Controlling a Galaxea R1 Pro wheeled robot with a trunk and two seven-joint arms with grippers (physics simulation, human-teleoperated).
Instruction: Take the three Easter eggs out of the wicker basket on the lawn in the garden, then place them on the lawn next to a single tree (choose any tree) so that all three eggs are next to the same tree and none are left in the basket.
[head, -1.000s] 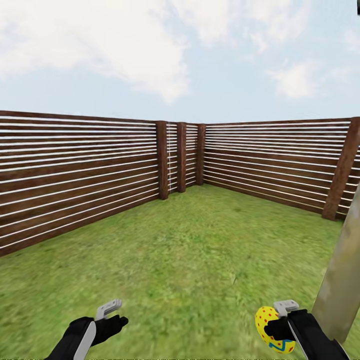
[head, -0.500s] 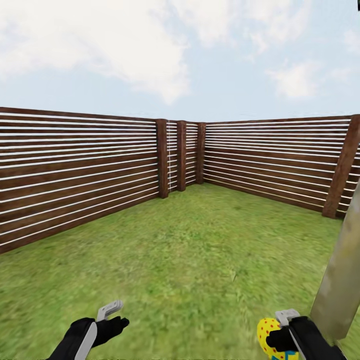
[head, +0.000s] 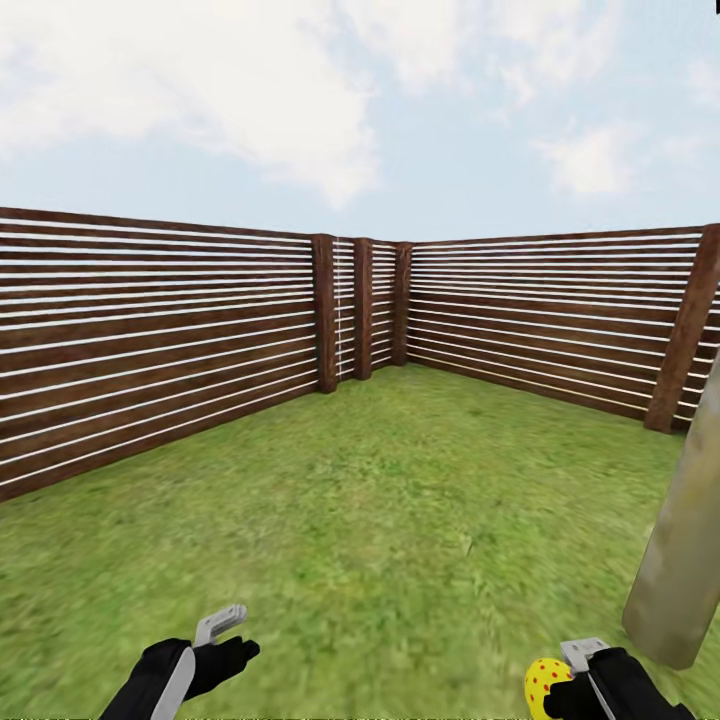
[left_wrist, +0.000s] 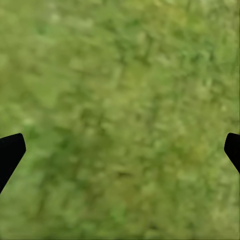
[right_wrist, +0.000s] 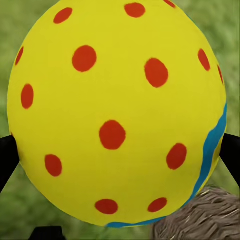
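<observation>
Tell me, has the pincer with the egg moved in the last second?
Yes. The right pincer with the egg has sunk lower beside the pale tree trunk, nearer the lawn.

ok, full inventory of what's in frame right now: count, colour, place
Easter egg: one, yellow with red dots and a blue band, held in the right pincer near the foot of the tree trunk.
tree trunk: one, pale grey-green, at the right edge of the head view, rising from the lawn; crown out of frame.
lawn: mottled green, covering the ground up to the fence.
fence: dark brown horizontal slats with thick posts, running along the left and the far right, meeting at a corner ahead.
sky: pale blue with white clouds, above the fence.
brown fibrous thing: one, under the egg in the right wrist view; cannot tell what it is.
left pincer: one, black and grey, open, empty, over grass.
right pincer: one, black and grey, shut on the egg.
</observation>
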